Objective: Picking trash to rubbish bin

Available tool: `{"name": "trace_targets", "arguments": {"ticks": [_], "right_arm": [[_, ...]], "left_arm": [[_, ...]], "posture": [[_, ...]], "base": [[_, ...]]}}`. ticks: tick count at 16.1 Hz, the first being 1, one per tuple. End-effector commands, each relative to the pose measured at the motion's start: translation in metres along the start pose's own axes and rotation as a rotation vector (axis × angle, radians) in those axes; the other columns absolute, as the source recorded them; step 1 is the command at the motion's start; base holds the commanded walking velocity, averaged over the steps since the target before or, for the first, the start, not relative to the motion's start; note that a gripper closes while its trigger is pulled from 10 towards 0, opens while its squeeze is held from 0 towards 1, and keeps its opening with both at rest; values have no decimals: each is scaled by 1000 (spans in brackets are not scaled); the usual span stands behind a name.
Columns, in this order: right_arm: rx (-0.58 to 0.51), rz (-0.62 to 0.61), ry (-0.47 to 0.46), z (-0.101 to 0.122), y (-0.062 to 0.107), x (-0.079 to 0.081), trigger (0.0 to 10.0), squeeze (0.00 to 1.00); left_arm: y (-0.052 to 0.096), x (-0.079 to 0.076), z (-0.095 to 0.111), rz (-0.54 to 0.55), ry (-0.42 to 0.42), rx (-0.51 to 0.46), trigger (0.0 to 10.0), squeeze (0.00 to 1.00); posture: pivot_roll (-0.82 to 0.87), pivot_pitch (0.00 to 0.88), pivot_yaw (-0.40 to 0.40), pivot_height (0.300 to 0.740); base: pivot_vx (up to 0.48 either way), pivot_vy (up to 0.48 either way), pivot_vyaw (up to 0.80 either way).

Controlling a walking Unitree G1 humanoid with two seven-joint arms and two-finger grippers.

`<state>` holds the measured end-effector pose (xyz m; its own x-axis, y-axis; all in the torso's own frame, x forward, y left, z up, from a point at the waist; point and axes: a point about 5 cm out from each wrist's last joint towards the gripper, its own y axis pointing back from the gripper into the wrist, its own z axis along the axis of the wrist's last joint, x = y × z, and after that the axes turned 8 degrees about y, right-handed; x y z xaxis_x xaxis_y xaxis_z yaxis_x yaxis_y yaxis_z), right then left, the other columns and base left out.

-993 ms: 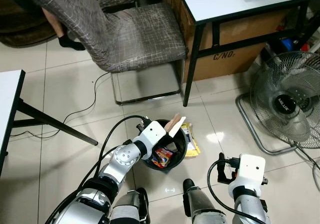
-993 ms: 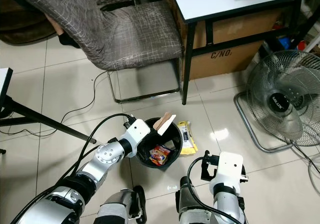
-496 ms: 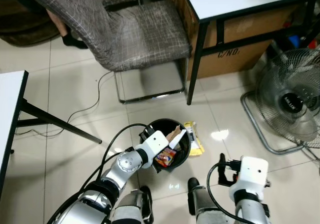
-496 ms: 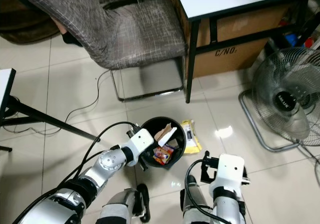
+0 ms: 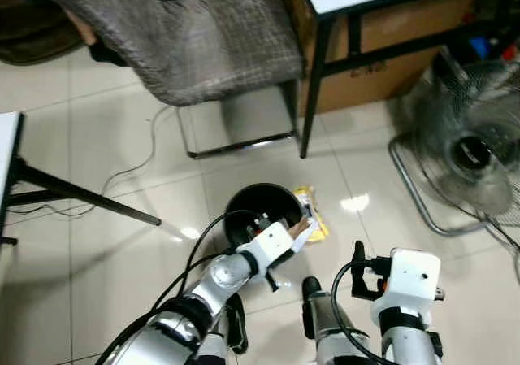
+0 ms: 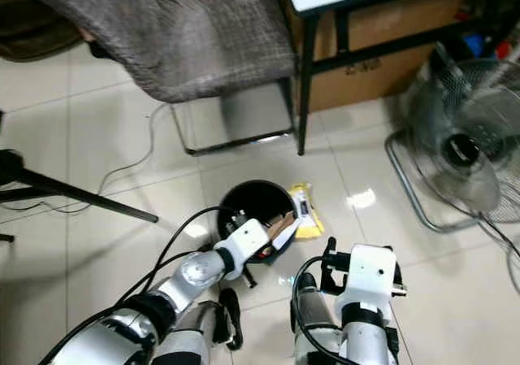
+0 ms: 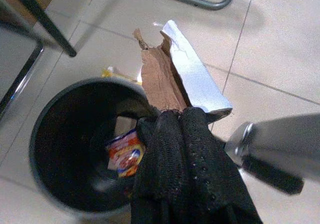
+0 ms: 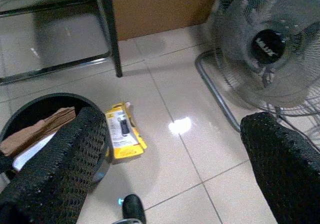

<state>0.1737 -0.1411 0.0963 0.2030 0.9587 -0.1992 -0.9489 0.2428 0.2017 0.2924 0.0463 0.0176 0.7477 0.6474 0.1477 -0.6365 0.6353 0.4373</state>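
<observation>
A black round rubbish bin (image 5: 244, 206) stands on the tiled floor, with a red snack wrapper (image 7: 125, 156) inside it. My left gripper (image 5: 297, 232) is at the bin's near right rim, shut on a torn brown and white cardboard piece (image 7: 167, 77). The piece reaches past the rim over the floor. A flat yellow package (image 5: 314, 216) lies on the tiles against the bin's right side. My right gripper (image 8: 174, 118) hangs open and empty, lower right of the bin, facing the yellow package (image 8: 121, 131) and the bin (image 8: 50, 100).
A grey fabric chair (image 5: 203, 32) with a metal frame stands behind the bin. To its right are a black table leg (image 5: 313, 80) and a cardboard box (image 5: 390, 48). A floor fan (image 5: 471, 154) stands at the right. A cable (image 5: 138, 170) and a second table's legs (image 5: 73, 194) are at the left.
The camera has shifted and the bin now sits higher in view. My left gripper has carried the cardboard piece from over the bin's far side to its near right rim.
</observation>
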Motion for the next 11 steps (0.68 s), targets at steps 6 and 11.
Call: {"name": "trace_targets", "arguments": {"ticks": [6,11], "right_arm": [[10,25,-66,13,6,11,10000,0],[0,35,-78,19,3,12,10000,0]], "left_arm": [[1,7,-9,148,41,53,10000,0],[5,32,-4,271,57,76,10000,0]], "posture": [[-201,418,93,740],[-201,409,94,740]], "base": [[0,0,0],[0,0,0]]}}
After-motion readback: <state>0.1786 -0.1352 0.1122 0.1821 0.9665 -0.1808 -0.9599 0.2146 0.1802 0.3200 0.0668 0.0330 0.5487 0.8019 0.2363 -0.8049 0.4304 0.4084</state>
